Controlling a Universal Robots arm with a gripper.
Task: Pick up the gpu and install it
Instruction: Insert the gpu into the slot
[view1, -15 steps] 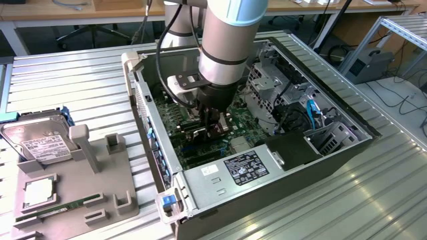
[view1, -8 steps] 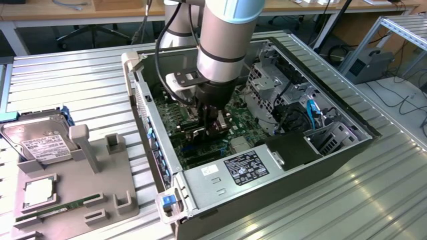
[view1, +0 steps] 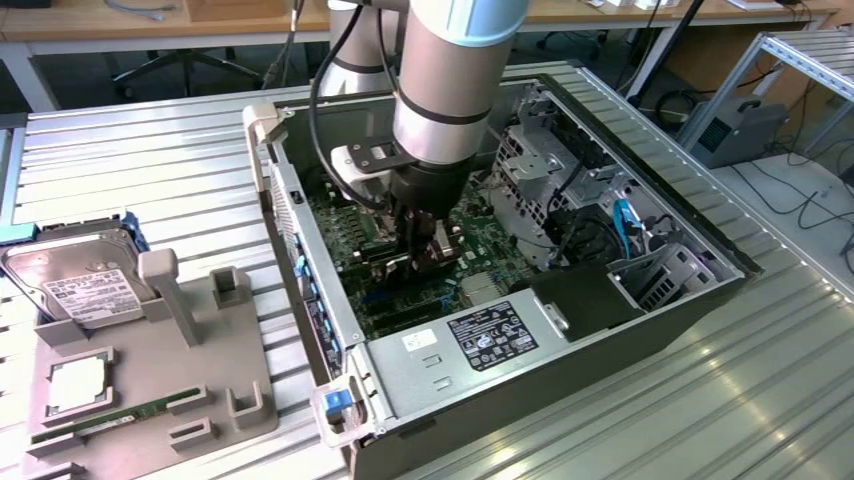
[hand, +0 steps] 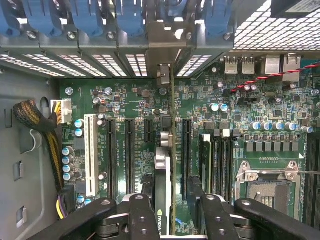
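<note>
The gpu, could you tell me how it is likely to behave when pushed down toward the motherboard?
The gpu is a thin board seen edge-on, so probably stiff lengthwise but apt to tip sideways. Its cooler and metal bracket suggest some weight for its size. Exposed parts look fragile.

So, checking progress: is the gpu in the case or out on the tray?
In: the gpu stands edge-on over the motherboard, between the gripper's open fingers. Fully seated: cannot tell.

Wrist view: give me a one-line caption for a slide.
The gripper hangs low over the gpu, which stands edge-on among the motherboard slots, bracket end toward the rear vents.
</note>
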